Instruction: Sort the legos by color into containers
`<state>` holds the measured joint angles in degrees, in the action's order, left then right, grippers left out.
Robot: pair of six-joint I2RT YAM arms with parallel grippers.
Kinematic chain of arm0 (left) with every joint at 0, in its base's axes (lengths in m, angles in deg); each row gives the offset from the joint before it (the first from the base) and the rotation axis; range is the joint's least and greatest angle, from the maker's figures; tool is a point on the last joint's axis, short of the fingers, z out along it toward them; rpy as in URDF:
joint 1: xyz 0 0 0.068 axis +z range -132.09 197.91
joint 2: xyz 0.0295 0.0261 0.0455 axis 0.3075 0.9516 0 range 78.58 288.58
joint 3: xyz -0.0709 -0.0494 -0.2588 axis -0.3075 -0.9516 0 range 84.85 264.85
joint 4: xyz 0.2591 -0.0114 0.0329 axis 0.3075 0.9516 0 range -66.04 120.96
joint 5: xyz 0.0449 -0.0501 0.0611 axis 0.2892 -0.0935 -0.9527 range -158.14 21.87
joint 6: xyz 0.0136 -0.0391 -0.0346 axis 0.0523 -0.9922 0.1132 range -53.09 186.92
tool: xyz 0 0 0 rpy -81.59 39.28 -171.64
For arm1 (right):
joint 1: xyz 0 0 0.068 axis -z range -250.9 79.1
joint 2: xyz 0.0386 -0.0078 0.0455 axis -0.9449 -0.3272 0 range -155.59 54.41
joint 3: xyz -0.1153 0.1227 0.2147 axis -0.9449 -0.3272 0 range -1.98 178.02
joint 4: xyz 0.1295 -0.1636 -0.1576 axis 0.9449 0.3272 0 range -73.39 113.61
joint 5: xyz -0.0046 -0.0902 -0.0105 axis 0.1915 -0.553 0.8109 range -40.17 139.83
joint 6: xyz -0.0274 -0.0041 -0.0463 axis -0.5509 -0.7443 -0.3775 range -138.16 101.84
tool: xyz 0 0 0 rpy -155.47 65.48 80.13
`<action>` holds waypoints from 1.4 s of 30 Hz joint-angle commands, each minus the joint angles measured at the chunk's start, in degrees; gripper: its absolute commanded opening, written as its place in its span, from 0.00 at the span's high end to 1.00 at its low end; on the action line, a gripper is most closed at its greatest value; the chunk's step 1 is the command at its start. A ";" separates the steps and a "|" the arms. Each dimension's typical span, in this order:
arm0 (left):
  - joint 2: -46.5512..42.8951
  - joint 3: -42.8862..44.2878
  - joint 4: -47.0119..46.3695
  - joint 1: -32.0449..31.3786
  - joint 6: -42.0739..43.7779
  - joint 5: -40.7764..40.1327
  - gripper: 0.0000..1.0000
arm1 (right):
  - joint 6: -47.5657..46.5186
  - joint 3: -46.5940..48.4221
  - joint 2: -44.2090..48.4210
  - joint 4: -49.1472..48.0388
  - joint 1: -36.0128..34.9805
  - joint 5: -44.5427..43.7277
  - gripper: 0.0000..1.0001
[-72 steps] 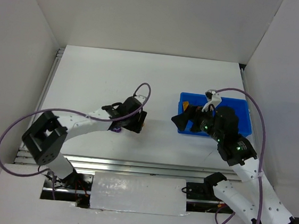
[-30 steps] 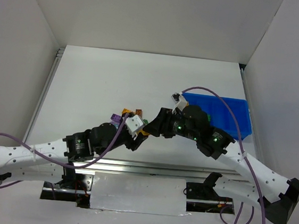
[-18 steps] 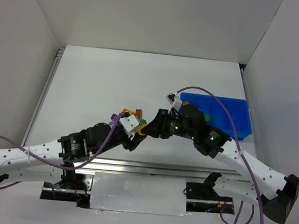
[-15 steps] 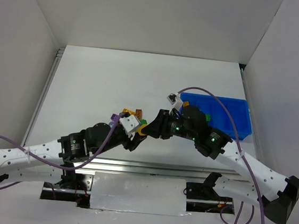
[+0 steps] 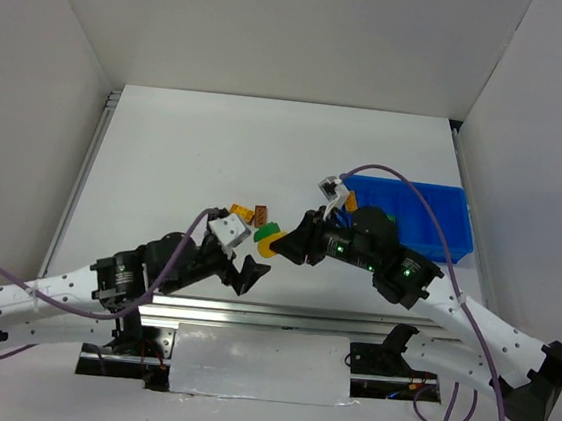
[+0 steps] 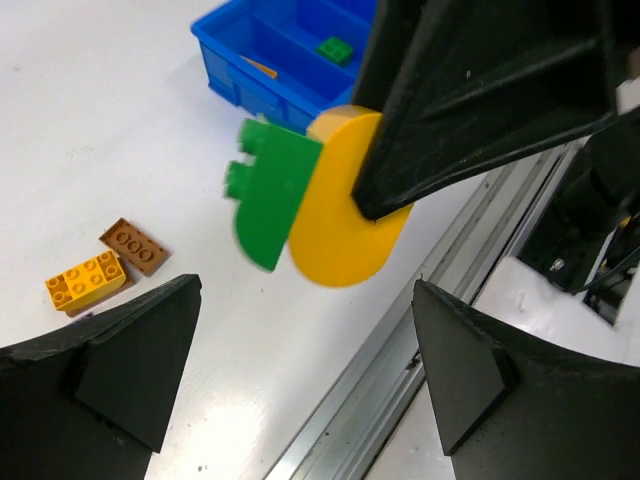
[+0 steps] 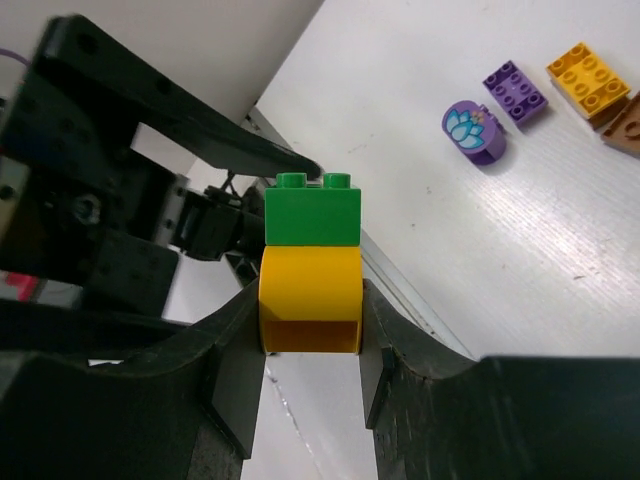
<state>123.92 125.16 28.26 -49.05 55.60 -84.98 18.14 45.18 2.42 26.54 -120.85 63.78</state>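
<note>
The right jaws pinch the yellow brick [image 7: 310, 300], with the green brick [image 7: 312, 215] stuck beyond their tips; the left jaws gape opposite. Likely next: grip green, pull apart.

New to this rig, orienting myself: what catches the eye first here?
A yellow rounded brick with a green brick stuck on it, pinched in the right gripper over the table's near middle. The left gripper faces it, jaws wide open and empty. An orange brick and a brown brick lie loose nearby; the blue tray sits right.
</note>
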 commanded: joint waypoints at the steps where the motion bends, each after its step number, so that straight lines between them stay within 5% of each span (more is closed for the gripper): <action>1: -4.91 3.89 0.71 -0.19 -5.91 -3.02 0.01 | -4.12 -0.66 2.68 -1.85 0.56 -3.05 1.00; 5: -8.33 7.49 3.96 -0.19 -10.65 -0.22 0.01 | -7.54 -1.89 6.27 -2.02 3.63 -1.31 1.00; 10: -7.56 13.55 6.16 -0.10 -17.59 7.76 0.01 | -16.42 -1.28 8.21 -2.73 5.66 20.62 1.00; 14: -2.11 19.80 8.53 0.34 -20.06 17.00 0.04 | -20.91 1.27 9.18 -0.18 5.75 28.39 1.00; 21: 8.44 28.42 15.66 10.34 -16.47 35.00 0.09 | -25.04 6.80 6.73 7.28 8.72 40.09 1.00; 26: 9.76 25.00 12.50 13.17 -15.06 43.90 0.13 | -26.01 8.56 6.99 9.66 10.58 40.53 1.00; 38: 11.26 24.02 9.85 13.26 -13.74 49.10 0.34 | -25.75 9.71 4.96 8.97 11.19 37.55 1.00; 42: 11.79 23.67 10.12 13.26 -13.47 48.31 0.52 | -25.83 9.88 4.97 8.96 11.19 37.64 1.00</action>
<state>135.42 148.90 41.39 -35.59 41.53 -39.36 -7.15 52.57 7.29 37.25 -110.08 102.38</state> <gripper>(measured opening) 0.513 0.440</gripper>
